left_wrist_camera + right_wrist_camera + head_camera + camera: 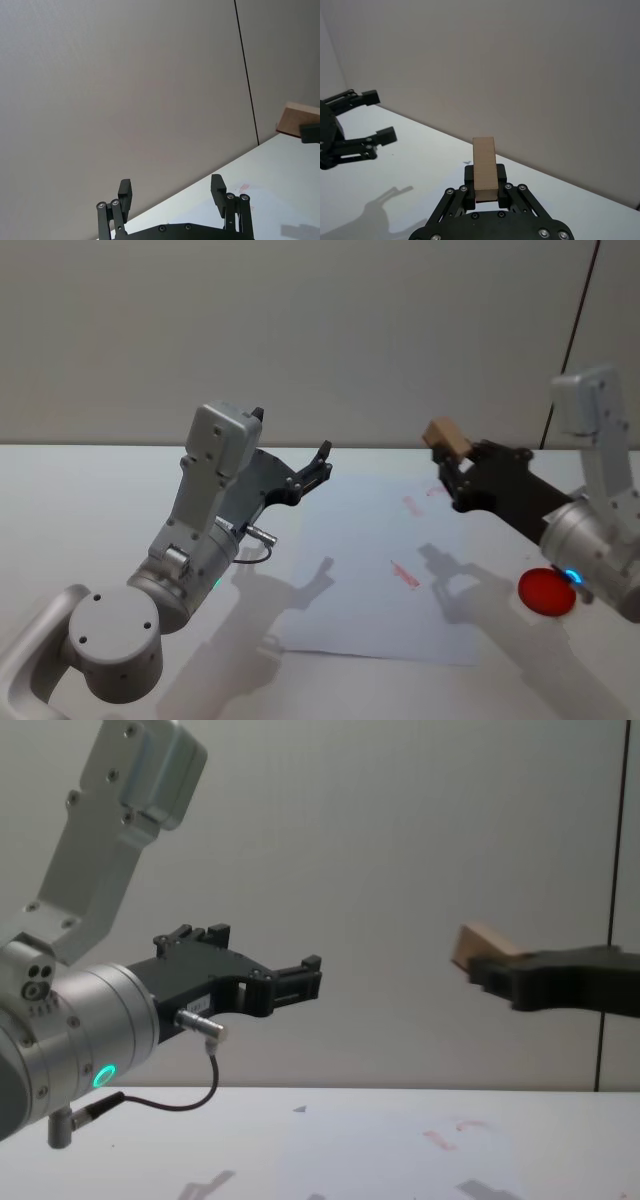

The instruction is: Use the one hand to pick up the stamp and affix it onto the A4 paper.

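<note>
My right gripper (pixel 449 464) is shut on the stamp (pixel 446 436), a small light-tan wooden block held in the air above the far right part of the A4 paper (pixel 370 580). The wrist view shows the stamp (pixel 484 165) upright between the black fingers of the right gripper (pixel 485 184). From the chest, the stamp (pixel 478 943) hangs well above the paper (pixel 390 1160). The sheet is white with a few red marks. My left gripper (pixel 322 464) is raised over the paper's far left edge, open and holding nothing, and shows as the left gripper (pixel 171 186) in its wrist view.
A round red pad (pixel 546 592) lies on the white table (pixel 90 500) just right of the paper, under my right forearm. A plain grey wall stands behind the table.
</note>
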